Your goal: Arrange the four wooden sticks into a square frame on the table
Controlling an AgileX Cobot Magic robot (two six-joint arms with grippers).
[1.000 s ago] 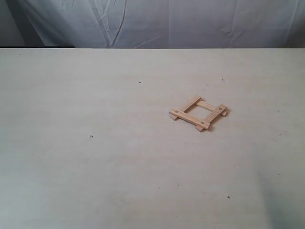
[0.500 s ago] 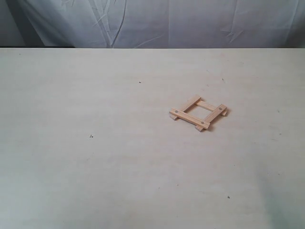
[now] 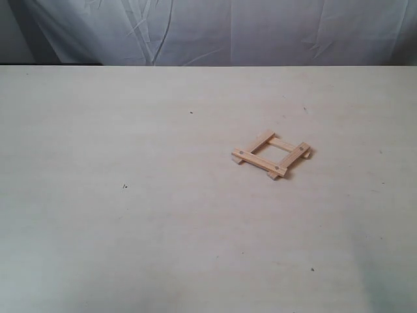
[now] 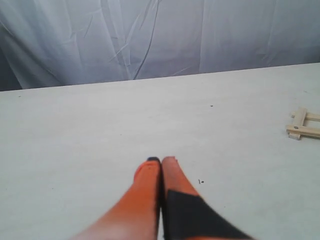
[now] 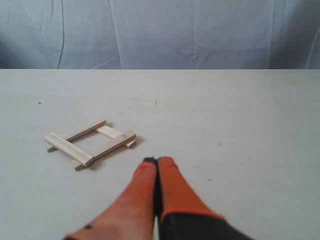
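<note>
The four wooden sticks lie as a small square frame (image 3: pixel 272 155) right of the table's (image 3: pixel 130 228) centre, two strips with dark holes resting across the other two. The right wrist view shows the whole square frame (image 5: pixel 91 142), a short way off from my right gripper (image 5: pixel 158 160), whose orange fingers are pressed together and hold nothing. Only a corner of the frame (image 4: pixel 303 125) shows in the left wrist view, far from my left gripper (image 4: pixel 161 159), which is also shut and empty. Neither gripper appears in the exterior view.
A creased pale cloth backdrop (image 3: pixel 208 29) hangs behind the table's far edge. A few tiny dark specks (image 3: pixel 124 186) dot the tabletop.
</note>
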